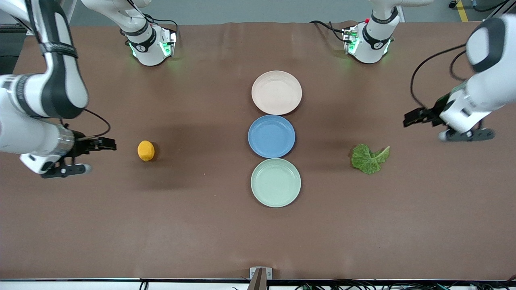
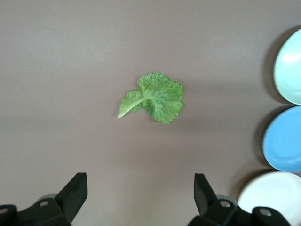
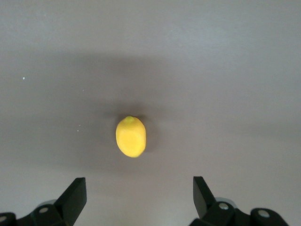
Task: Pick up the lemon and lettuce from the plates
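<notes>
Lemon (image 1: 146,150) on bare brown table (image 1: 201,225), toward right arm's end, well apart from all three plates; yellow-orange, oval, one pointed tip showing in right wrist view (image 3: 130,136). Lettuce leaf (image 1: 369,158) on bare table too, toward left arm's end, flat, crinkled, paler stem tip pointing away from plates; same leaf in left wrist view (image 2: 153,97). Neither item on a plate.

Plates in one column down table's middle, between lemon and lettuce: beige-pink plate (image 1: 276,92) farthest from front camera, blue plate (image 1: 271,136) in middle, mint green plate (image 1: 275,182) nearest. Blue rim just beside both neighbours; touching or not, cannot tell. Nothing lying in any of the three. Edges of all three also visible in left wrist view: mint (image 2: 290,68), blue (image 2: 284,140), beige-pink (image 2: 273,195).

Right gripper (image 1: 105,143) over bare table just beside lemon, at right arm's end. Fingers spread wide in right wrist view (image 3: 140,194), nothing between them, lemon lying clear of both tips.

Left gripper (image 1: 412,117) over bare table near lettuce, toward left arm's end. Fingers likewise spread wide in left wrist view (image 2: 141,190), holding nothing, leaf clear of both tips.
</notes>
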`<state>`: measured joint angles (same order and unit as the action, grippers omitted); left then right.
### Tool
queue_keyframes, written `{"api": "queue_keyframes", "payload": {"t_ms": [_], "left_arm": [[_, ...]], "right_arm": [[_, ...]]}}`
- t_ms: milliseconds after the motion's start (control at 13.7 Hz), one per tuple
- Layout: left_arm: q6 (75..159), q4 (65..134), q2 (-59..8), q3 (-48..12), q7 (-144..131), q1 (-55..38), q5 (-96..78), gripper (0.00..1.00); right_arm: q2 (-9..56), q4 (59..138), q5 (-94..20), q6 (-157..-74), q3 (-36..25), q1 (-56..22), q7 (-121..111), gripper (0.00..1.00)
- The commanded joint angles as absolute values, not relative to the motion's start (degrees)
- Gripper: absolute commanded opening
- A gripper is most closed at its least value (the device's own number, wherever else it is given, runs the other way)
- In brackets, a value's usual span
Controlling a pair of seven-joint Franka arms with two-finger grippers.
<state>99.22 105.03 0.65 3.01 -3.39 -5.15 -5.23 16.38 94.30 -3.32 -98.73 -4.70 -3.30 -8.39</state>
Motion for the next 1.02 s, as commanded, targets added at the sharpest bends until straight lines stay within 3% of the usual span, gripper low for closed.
{"api": "queue_keyframes", "payload": {"t_ms": [0, 219, 510, 947], "left_arm": [[91.16, 94.42, -0.53, 2.81, -3.52, -4.22, -3.87, 1.0], [86.06, 88.17, -0.35, 2.9, -3.25, -3.96, -3.78, 1.0], [85.17, 85.26, -0.44, 2.9, -3.87, -3.96, -3.95, 1.0], [85.17, 84.2, -0.53, 2.9, -3.52, -3.96, -2.64, 1.0]], "right_arm": [[17.23, 87.38, -1.51, -91.09, -4.04, -0.45, -8.53, 1.0], [17.23, 84.29, 0.08, -88.95, -4.04, 0.53, -8.09, 1.0], [17.31, 81.74, 0.79, -86.66, -3.96, 1.49, -7.82, 1.0], [11.79, 87.08, -0.08, -87.27, -3.87, 1.05, -3.44, 1.0]]}}
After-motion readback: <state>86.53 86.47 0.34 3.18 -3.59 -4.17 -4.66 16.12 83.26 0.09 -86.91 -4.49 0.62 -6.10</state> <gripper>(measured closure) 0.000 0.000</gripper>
